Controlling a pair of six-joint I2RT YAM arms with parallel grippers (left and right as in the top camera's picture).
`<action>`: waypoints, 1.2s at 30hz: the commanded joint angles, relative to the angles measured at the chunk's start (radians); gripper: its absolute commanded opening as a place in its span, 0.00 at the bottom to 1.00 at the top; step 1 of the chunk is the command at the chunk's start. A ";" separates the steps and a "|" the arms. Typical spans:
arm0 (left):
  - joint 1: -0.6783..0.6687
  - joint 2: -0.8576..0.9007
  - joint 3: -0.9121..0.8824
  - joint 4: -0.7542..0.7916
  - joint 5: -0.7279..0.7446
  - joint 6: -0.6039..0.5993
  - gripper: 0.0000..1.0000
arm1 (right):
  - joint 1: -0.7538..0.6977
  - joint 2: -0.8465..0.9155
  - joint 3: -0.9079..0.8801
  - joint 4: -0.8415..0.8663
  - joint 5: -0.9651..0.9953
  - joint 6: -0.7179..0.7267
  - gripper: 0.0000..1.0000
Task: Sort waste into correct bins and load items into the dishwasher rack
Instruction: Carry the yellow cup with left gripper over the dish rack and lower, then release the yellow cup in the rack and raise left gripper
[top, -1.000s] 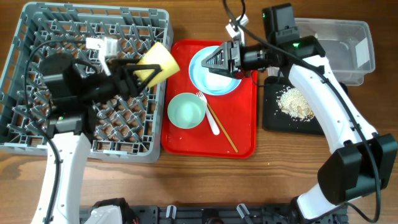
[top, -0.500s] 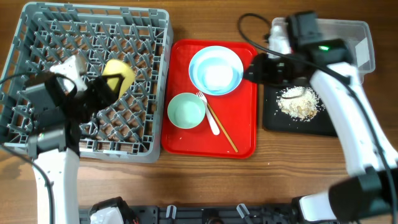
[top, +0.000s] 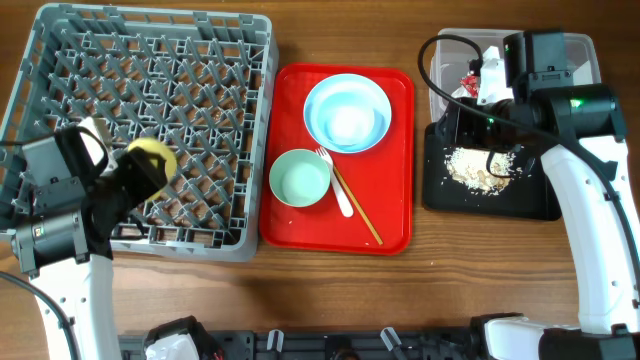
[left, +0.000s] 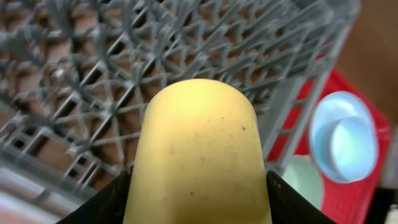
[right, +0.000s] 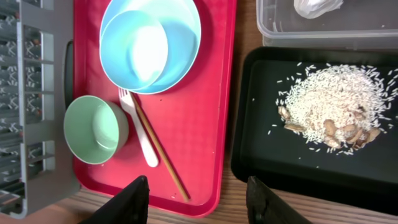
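Observation:
My left gripper is shut on the small yellow cup, holding it over the front middle of the grey dishwasher rack. The cup fills the lower middle of the left wrist view. My right gripper is open and empty, high above the red tray's front right edge and the black tray. On the red tray lie the pale blue-white bowl, set in a round pale plate, the pale green bowl, the white fork and the chopsticks. Food scraps lie in the black tray. The crumpled wrapper lies in the clear tub.
The rack's upright pegs stand under the cup. The right arm and its cable cross over the tub and the black tray. Bare wooden table runs along the front.
My left gripper has carried the yellow cup from the rack's right edge to its front middle. My right gripper has moved from above the blue bowl to the right, over the bins.

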 joint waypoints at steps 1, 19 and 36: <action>0.005 0.038 0.018 -0.034 -0.062 0.013 0.04 | -0.003 -0.005 0.010 -0.003 0.025 -0.033 0.52; 0.005 0.241 0.018 -0.023 -0.067 0.013 0.04 | -0.003 -0.005 0.010 -0.014 0.025 -0.055 0.52; 0.005 0.386 0.022 0.073 -0.080 0.014 0.96 | -0.002 -0.005 0.010 -0.045 0.025 -0.055 0.53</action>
